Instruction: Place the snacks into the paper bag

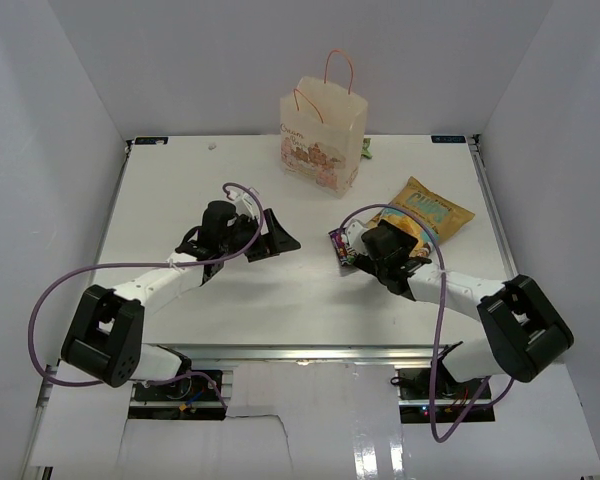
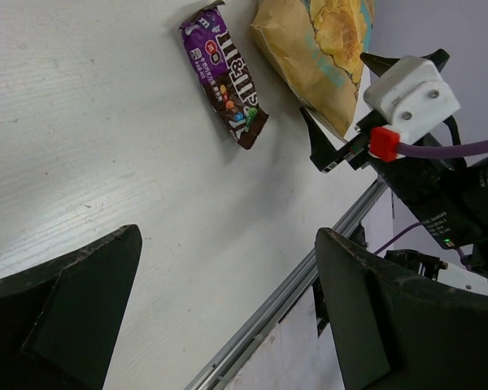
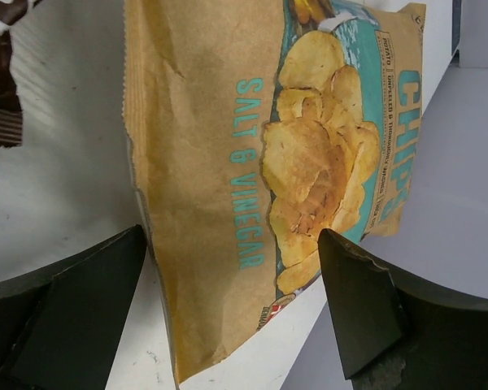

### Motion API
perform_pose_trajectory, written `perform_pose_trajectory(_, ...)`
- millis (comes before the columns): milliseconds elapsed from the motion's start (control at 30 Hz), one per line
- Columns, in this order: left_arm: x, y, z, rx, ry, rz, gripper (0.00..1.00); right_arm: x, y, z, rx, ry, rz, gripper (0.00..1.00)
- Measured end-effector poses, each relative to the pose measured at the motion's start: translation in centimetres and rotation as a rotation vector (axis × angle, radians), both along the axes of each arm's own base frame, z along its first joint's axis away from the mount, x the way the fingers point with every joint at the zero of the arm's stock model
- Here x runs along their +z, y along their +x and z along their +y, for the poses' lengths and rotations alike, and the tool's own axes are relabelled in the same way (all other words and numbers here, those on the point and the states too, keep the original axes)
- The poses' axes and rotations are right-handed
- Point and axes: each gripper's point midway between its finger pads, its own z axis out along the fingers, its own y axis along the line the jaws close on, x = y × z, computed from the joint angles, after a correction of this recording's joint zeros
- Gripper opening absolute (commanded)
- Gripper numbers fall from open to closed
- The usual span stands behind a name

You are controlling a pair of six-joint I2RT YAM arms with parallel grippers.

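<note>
White table (image 1: pixel 180 190), chip bag (image 3: pixel 220 146) below right tool (image 3: pixel 230 244)

A white, faintly grained tabletop (image 1: pixel 170 190) sits evenly lit between plain white panel walls (image 1: pixel 230 60), a silver metal rail (image 1: pixel 310 352) along its near edge.

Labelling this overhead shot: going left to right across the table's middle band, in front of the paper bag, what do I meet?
left gripper → purple M&M's pack → chip bag
</note>
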Motion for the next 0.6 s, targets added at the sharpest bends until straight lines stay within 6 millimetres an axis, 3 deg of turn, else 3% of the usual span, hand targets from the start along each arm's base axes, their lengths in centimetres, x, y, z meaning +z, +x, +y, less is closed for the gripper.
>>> perform_pose_trajectory(167, 0.4, -0.1, 0.0, 0.001, -0.008, -0.012, 0.98, -0.3, 0.8, -0.6, -0.041, -0.037, -0.044, 1.0)
perform_pose_trajectory(200, 0.4, -0.1, 0.0, 0.0, -0.008, -0.011, 0.98, -0.5, 0.8, -0.8, -0.05, -0.046, -0.052, 0.97)
perform_pose_trajectory(233, 0.4, -0.1, 0.0, 0.0, -0.009, -0.011, 0.98, -0.8, 0.8, -1.0, -0.058, -0.059, -0.056, 0.89)
perform_pose_trajectory(400, 0.5, -0.1, 0.0, -0.002, -0.011, -0.013, 0.98, -2.9, 0.0, -2.2, -0.084, -0.119, -0.027, 0.66)
perform_pose_trajectory(433, 0.5, -0.1, 0.0, -0.002, -0.011, -0.014, 0.98, -3.0, -0.1, -2.4, -0.085, -0.123, -0.023, 0.57)
perform_pose_trajectory(600, 0.8, -0.2, 0.0, -0.001, -0.015, -0.023, 0.98, -2.3, -0.2, -2.3, -0.09, -0.101, -0.04, 0.3)
